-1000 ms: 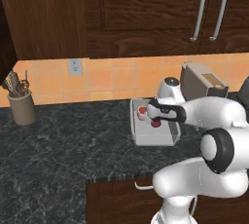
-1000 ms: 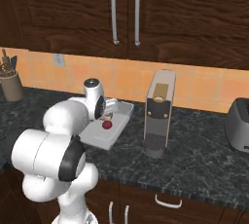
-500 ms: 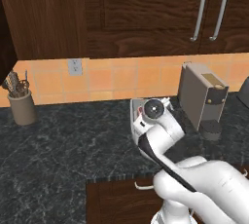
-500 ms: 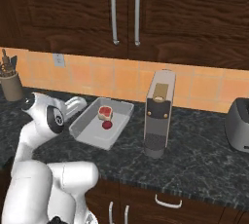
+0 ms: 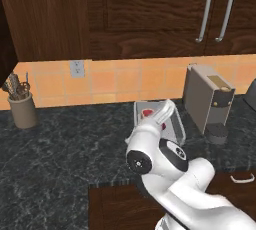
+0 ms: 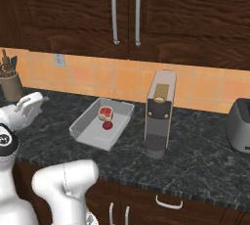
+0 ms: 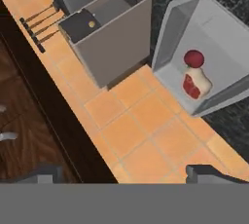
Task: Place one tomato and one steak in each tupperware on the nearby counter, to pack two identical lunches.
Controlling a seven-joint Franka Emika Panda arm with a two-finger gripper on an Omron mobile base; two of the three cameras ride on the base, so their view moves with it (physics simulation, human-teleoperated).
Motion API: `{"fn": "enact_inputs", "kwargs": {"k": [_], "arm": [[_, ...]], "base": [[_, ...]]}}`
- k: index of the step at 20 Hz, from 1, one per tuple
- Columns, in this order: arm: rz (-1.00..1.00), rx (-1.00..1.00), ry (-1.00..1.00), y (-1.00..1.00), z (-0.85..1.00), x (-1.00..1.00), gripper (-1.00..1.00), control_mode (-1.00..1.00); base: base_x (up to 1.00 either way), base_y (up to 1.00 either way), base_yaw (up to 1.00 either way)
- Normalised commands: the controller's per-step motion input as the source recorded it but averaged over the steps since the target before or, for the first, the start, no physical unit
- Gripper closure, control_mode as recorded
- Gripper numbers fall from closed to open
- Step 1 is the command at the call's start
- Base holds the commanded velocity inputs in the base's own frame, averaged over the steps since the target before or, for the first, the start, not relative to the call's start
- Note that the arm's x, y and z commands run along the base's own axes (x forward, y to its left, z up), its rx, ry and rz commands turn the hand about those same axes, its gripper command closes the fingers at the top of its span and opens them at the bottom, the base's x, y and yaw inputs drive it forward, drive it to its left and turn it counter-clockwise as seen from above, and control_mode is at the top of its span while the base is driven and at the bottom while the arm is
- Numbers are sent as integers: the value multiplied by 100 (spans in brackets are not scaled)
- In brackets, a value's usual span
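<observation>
1. Tupperware: one light grey tub rests on the speckled black bench, between the wall outlet side and the coffee machine, just beside the machine's left flank in the right base view.
2. Contents: a steak lies near the tub's wall-side end; a tomato lies just beside it, toward the bench front. In the hand view the two appear touching or nearly so; contact cannot be confirmed.
3. Jaws: two dark tips stand well apart at the bottom of the hand view, open, with nothing between them. The camera looks along the orange tiled backsplash toward the tub.
4. Arm: the white wrist stands in front of the tub in the left base view, hiding part of it.
5. Other items: a utensil holder stands at the far left of the bench; a silver toaster stands at the far right.
</observation>
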Motion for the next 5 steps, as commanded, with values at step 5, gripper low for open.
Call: {"fn": "enact_inputs", "kwargs": {"k": [5], "arm": [[0,-28,-41,55,93,-94,-100,-100]], "base": [[0,0,0]]}}
